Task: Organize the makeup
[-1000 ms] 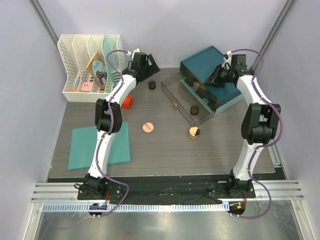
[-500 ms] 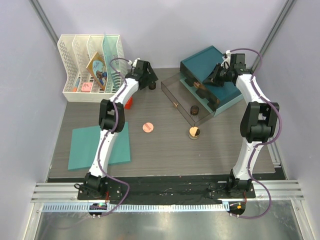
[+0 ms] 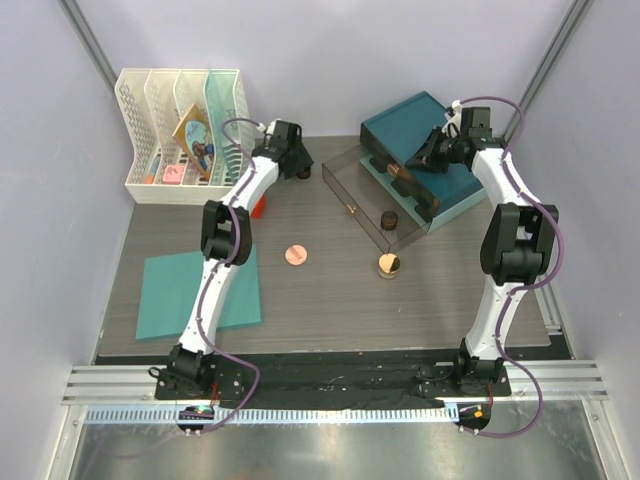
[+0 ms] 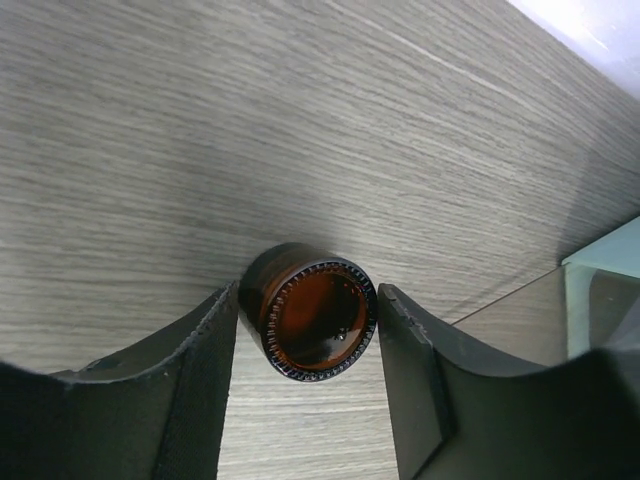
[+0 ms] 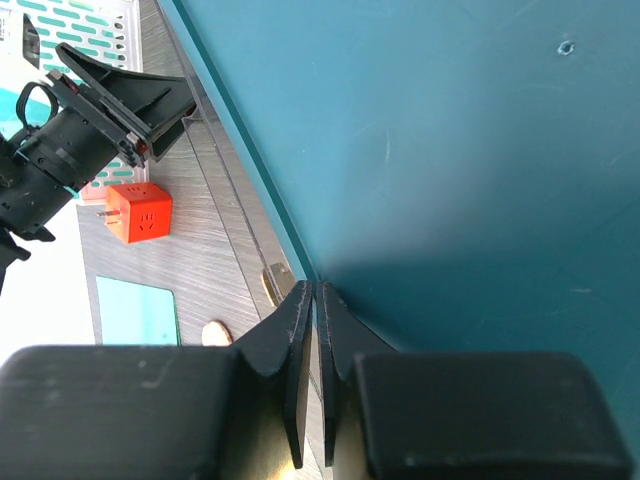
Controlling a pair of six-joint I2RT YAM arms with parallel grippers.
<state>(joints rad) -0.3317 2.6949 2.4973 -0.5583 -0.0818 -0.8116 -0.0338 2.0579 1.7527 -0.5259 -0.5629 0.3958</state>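
Pads (image 4: 212,365) of the left gripper (image 4: 308,312) flank the dark brown jar (image 4: 318,320) at lower centre; whether clamped, cannot tell. Right gripper (image 5: 315,298), clenched empty, meets the teal box (image 5: 450,150) edge.

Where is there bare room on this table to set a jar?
Widest bare stretch: the near table, from mat to right arm, this side of the compact and gold jar. A smaller gap lies between cube, compact and drawer. Crowded: around drawer and box, and by the rack.
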